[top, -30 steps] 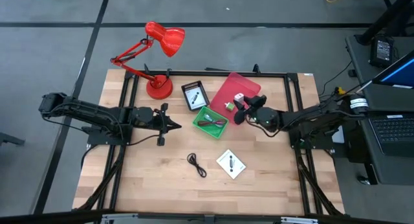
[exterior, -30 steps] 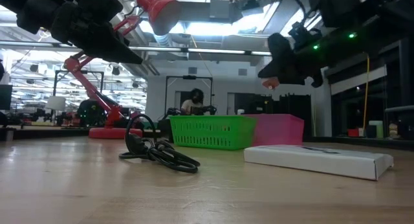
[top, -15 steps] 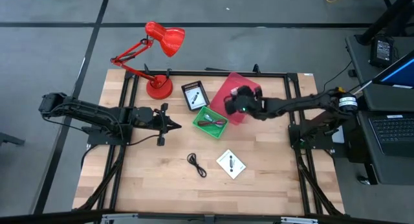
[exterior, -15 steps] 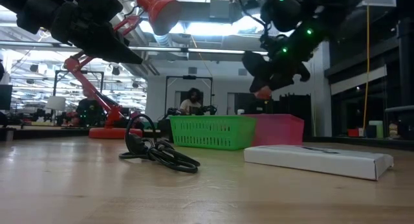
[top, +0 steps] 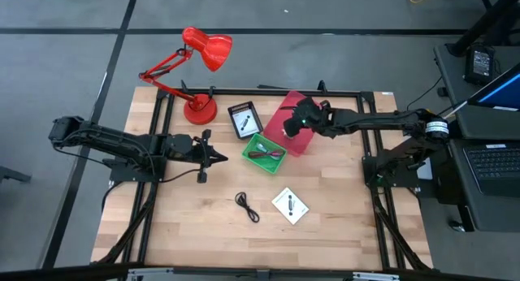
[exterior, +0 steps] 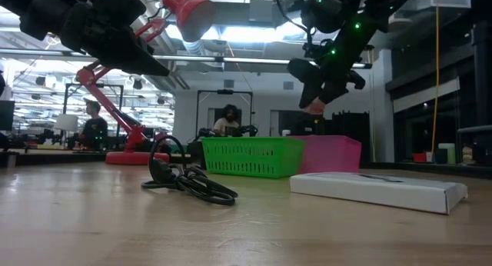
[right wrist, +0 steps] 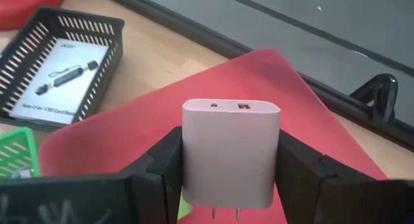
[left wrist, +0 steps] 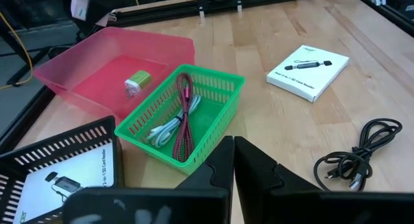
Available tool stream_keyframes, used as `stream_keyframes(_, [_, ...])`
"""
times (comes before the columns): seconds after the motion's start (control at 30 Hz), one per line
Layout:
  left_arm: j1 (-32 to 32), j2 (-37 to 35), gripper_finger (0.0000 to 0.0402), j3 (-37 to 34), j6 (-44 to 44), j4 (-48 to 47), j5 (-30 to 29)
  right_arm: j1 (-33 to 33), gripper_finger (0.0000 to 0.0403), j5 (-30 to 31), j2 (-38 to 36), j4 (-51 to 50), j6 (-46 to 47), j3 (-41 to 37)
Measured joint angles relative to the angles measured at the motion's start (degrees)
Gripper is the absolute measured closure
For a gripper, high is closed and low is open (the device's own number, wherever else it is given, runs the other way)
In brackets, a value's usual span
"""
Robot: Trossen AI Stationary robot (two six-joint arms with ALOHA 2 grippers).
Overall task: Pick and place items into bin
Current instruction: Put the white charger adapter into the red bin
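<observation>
Your right gripper (right wrist: 229,185) is clamped on a white charger (right wrist: 231,151), fingers pressed against both its sides, prongs pointing down. You're holding it above the pink bin (top: 296,121); in the low view the gripper (exterior: 314,97) hangs clear of the bin's wall (exterior: 332,154). Inside that bin lies a small white-and-green piece (left wrist: 136,83).

Your left gripper (top: 218,157) waits over the table's left half, fingers brought together with nothing between them.

Nearest the table's front edge you have a white box (top: 290,205) and, just beside it, a black cable (top: 246,205), both loose on the wood (top: 341,216). Farther back sits the green basket (top: 264,153), with a maroon cable (left wrist: 184,117) and a pale cable (left wrist: 165,128) lying in it. Behind that is the black basket (top: 244,120) holding a second white box (left wrist: 57,184). The red lamp (top: 195,66) stands at the far left corner.
</observation>
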Motion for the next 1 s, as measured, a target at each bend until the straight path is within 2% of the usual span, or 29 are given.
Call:
stream_keyframes(0.33, [0.0, 0.0, 0.0394, 0.0, 0.0, 0.0, 0.0, -0.6, 0.0234, -0.1, 1.8, -1.0, 0.3, -0.1])
stream_keyframes(0.6, [0.0, 0.0, 0.0396, 0.0, -0.1, 0.0, 0.0, -2.3, 0.0234, -4.1, 8.5, -0.8, 1.5, -0.2])
stream_keyframes(0.83, [0.0, 0.0, 0.0395, 0.0, -0.1, 0.0, 0.0, -6.6, 0.0225, -11.1, 12.8, 4.9, -1.6, -0.2])
stream_keyframes(1.0, [0.0, 0.0, 0.0395, 0.0, -0.1, 0.0, 0.0, -8.9, 0.023, -12.3, 14.3, 5.5, -2.0, -0.2])
